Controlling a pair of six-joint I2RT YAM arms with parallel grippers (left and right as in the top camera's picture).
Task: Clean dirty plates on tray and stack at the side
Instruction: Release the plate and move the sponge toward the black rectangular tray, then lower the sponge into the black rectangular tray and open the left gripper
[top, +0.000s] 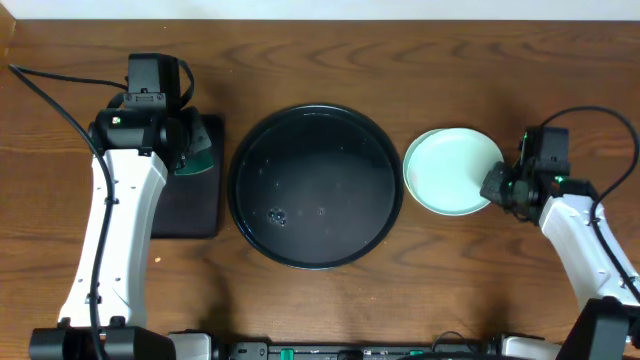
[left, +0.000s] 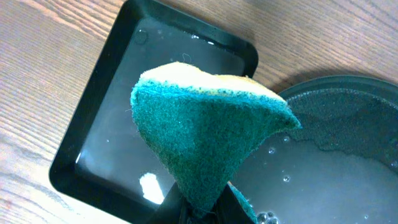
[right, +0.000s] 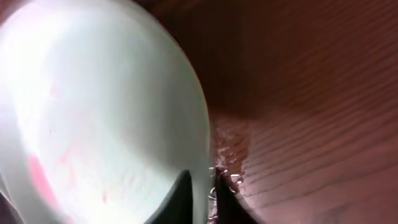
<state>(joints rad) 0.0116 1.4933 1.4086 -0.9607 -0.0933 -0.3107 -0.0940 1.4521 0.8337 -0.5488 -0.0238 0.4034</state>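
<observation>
Stacking looks nearly done: large round black tray (top: 316, 180) mid-worktop is bare, small round pale-blue plastic plates (top: 455, 170) sit stacked toward right edge. Only release seems left: right fingers (right: 181, 198) pinch top rim, left fingers (left: 173, 213) clamp green sponge (left: 205, 130).

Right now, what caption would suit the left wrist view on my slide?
Left gripper holds a green-and-yellow sponge over the rectangular black tray, beside the wet round tray.
</observation>
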